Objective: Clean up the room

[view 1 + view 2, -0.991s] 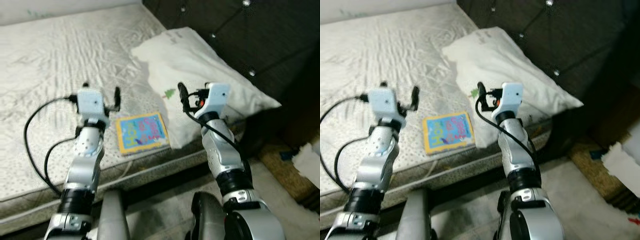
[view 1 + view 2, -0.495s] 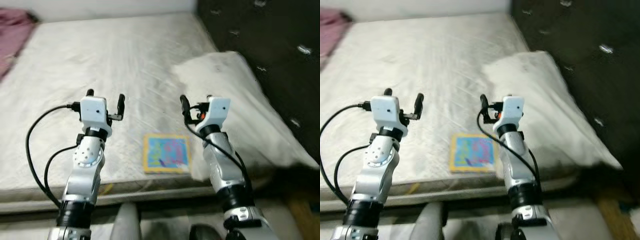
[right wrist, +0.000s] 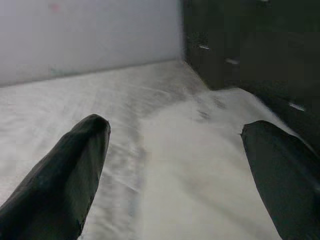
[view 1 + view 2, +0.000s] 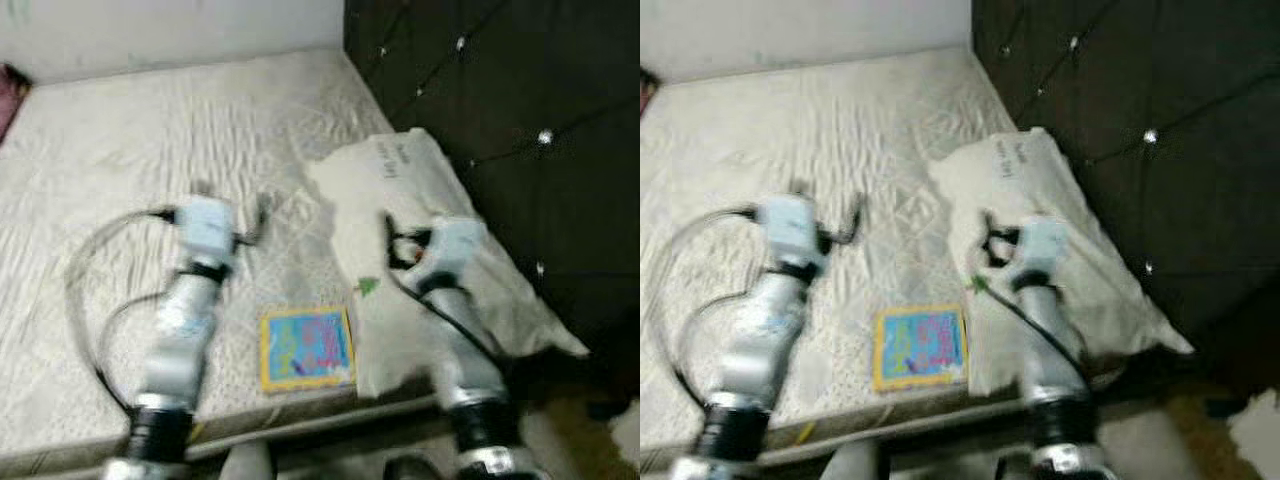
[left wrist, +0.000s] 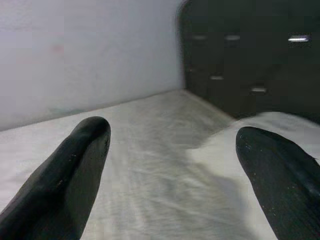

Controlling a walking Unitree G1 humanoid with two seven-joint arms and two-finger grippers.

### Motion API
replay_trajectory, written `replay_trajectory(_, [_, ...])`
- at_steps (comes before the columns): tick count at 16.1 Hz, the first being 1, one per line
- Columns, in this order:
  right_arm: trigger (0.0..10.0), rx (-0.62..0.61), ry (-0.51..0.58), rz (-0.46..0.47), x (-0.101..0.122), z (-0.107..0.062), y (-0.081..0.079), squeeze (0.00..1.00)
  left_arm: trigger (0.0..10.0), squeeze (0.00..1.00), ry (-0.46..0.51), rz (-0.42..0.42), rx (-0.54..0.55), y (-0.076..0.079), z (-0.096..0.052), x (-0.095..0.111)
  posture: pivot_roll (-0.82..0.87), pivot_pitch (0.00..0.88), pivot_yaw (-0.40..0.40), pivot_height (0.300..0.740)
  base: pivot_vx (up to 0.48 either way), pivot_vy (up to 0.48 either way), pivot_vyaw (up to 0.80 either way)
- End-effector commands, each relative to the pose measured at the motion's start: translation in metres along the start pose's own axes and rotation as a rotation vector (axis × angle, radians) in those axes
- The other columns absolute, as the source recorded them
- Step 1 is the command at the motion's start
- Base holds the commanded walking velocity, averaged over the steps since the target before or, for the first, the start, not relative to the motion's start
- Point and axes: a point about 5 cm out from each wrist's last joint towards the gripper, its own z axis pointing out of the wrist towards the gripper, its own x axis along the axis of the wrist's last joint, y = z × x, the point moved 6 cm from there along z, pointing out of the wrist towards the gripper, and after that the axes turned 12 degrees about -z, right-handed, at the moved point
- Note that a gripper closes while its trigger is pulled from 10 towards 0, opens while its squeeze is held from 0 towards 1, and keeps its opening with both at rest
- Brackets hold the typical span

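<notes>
Both grippers hover with fingers apart over the bed. The book at six o'clock looks thin, stiff, light; pinch its near edge.

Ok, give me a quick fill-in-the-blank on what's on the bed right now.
1. The colourful, yellow-edged picture book lies flat near the mattress's front ____.
2. The white pillow lies against the dark tufted ____.
3. The book sits between the two arms, with the pillow on its ____ side.
4. The left gripper and right gripper both hold their jaws ____.

Missing words: edge; headboard; right; open
</notes>
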Motion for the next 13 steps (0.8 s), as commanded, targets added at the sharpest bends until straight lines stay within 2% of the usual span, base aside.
replay_trajectory(1, [10.0, 0.011, 0.015, -0.009, 0.008, 0.002, -0.002, 0.00, 10.0, 0.00, -0.003, 0.023, 0.028, -0.005, -0.003, -0.002, 0.08, 0.000, 0.059, 0.740, 0.000, 0.000, 0.00])
replay_trajectory(3, [10.0, 0.012, 0.010, -0.013, 0.007, 0.000, 0.000, 0.00, 10.0, 0.00, -0.020, 0.021, -0.011, -0.001, -0.005, -0.005, 0.07, 0.000, 0.058, 0.740, 0.000, 0.000, 0.00])
replay_trajectory(5, [10.0, 0.014, 0.007, -0.015, 0.007, -0.001, 0.000, 0.00, 10.0, 0.00, -0.035, 0.053, 0.012, -0.004, -0.007, -0.009, 0.07, 0.000, 0.058, 0.740, 0.000, 0.000, 0.00])
replay_trajectory(9, [10.0, -0.008, -0.033, -0.014, 0.000, -0.003, 0.006, 0.00, 10.0, 0.00, -0.056, 0.034, 0.010, 0.000, -0.009, -0.015, 0.06, 0.000, 0.051, 0.740, 0.000, 0.000, 0.00])
replay_trajectory(13, [10.0, -0.043, -0.042, -0.033, -0.002, -0.006, 0.013, 0.00, 10.0, 0.00, -0.072, 0.009, 0.063, -0.012, -0.013, -0.020, 0.06, 0.000, 0.049, 0.740, 0.000, 0.000, 0.00])
